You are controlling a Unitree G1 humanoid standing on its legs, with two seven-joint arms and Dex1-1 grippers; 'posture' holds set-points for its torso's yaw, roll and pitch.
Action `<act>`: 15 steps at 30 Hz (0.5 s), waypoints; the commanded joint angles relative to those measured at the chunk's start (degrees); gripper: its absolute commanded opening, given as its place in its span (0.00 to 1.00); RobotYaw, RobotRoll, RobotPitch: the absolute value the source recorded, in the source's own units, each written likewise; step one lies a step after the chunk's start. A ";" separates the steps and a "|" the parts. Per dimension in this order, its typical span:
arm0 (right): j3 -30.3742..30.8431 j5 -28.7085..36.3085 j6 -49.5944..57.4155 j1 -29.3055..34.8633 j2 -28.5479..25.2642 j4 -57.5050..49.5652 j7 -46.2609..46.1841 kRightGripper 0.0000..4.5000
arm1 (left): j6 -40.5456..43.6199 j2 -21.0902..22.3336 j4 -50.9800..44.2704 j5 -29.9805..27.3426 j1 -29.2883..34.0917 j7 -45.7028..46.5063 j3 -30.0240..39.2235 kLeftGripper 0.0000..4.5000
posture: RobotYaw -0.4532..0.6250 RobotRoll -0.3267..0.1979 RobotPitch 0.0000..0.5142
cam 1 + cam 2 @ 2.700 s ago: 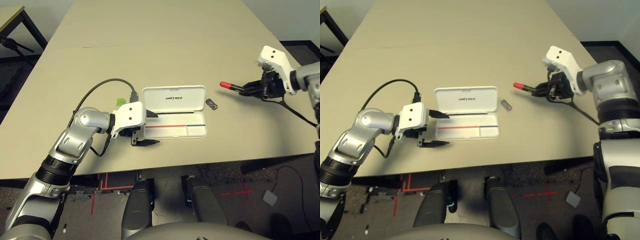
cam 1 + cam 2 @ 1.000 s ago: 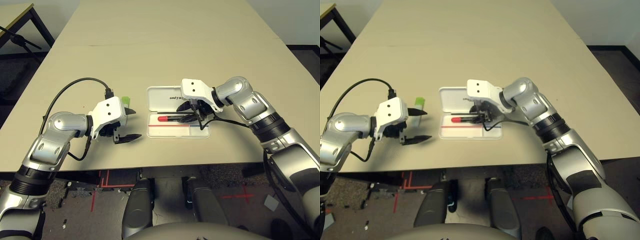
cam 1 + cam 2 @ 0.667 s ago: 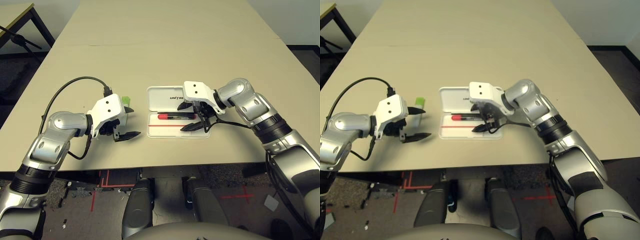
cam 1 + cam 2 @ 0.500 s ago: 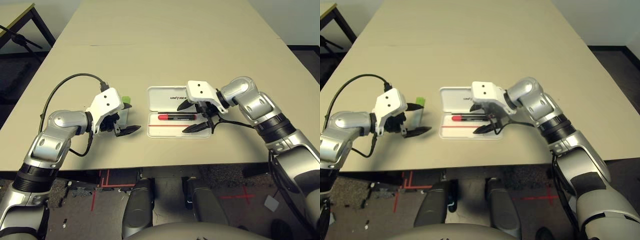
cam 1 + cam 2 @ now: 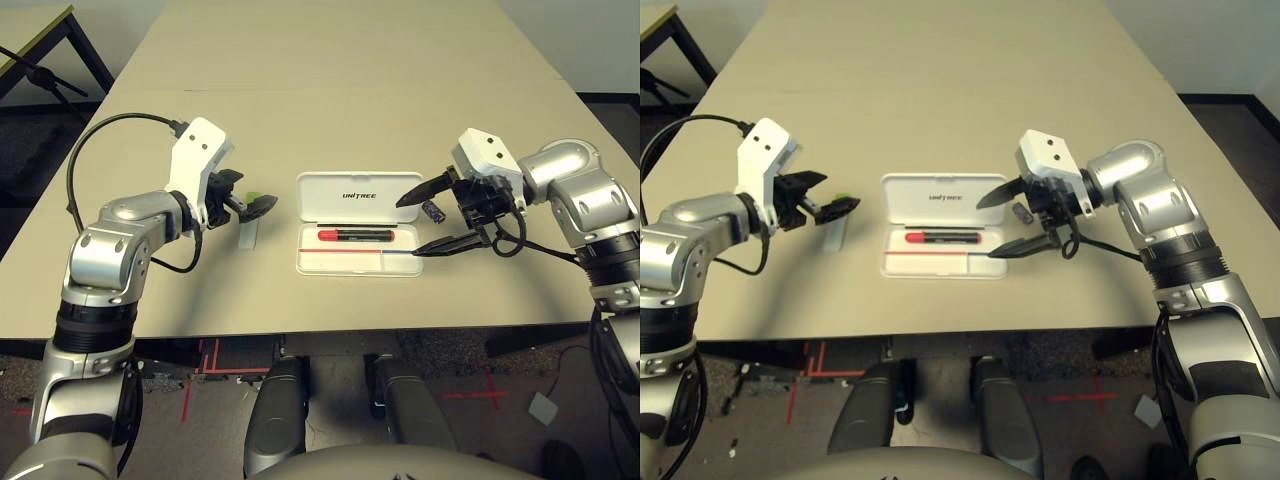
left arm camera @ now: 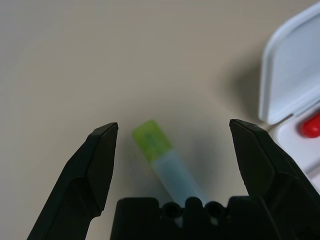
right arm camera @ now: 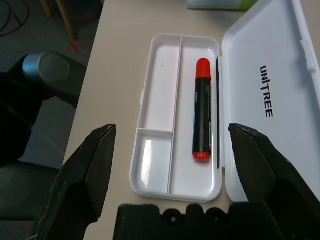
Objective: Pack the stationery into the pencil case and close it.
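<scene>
The white pencil case (image 5: 403, 265) lies open at mid-table, its "UNITREE" lid (image 7: 265, 100) folded back flat. The red marker (image 5: 356, 235) lies lengthwise in the tray (image 7: 159, 150), beside the red-and-blue stripe. My right gripper (image 5: 410, 228) hovers open at the case's right end, holding nothing. The small dark clip (image 5: 433, 211) rests on the table, seen between its spread fingers. Left of the case lies the pale stick (image 5: 247, 233) with its green cap (image 6: 150, 141). My left gripper (image 5: 252, 196) is open above the cap end, with the stick (image 6: 172, 172) between its spread fingers, untouched.
A black cable (image 5: 110, 130) loops from my left wrist over the beige table (image 5: 330, 90). The table's near edge runs close below the case. A dark-framed table (image 5: 30, 30) stands at the far left, beyond this one.
My right gripper has let go of the marker in the tray and drawn back to the right, open. My left gripper has risen and swung over the stick's green end.
</scene>
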 commanded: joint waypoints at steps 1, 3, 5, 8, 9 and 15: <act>-1.39 0.76 -0.45 1.13 -1.07 0.40 0.60 1.00 | 6.61 -2.13 1.07 -0.35 -0.94 3.77 0.98 1.00 | 0.54 0.62 0.29; -2.71 2.57 -2.90 1.56 -0.98 1.54 0.67 1.00 | 8.98 -2.50 0.97 -0.10 -0.56 5.16 0.62 1.00 | 0.53 0.62 0.29; -2.47 5.66 -4.44 1.83 -1.74 2.38 0.69 1.00 | 10.80 -2.39 0.53 -0.25 0.27 5.67 -0.27 1.00 | 0.53 0.62 0.30; -1.99 7.25 -4.30 1.93 -2.43 2.59 0.69 1.00 | 12.28 -2.61 1.18 0.08 0.51 6.90 -1.09 1.00 | 0.53 0.62 0.30; -1.70 7.96 -4.04 2.04 -2.75 2.36 0.69 1.00 | 12.47 -2.58 1.67 0.16 0.51 7.09 -1.44 1.00 | 0.53 0.62 0.31; -0.11 13.15 -3.24 2.94 -5.48 0.31 0.69 1.00 | 13.69 -3.66 4.59 0.31 -0.01 8.62 -2.71 1.00 | 0.52 0.62 0.32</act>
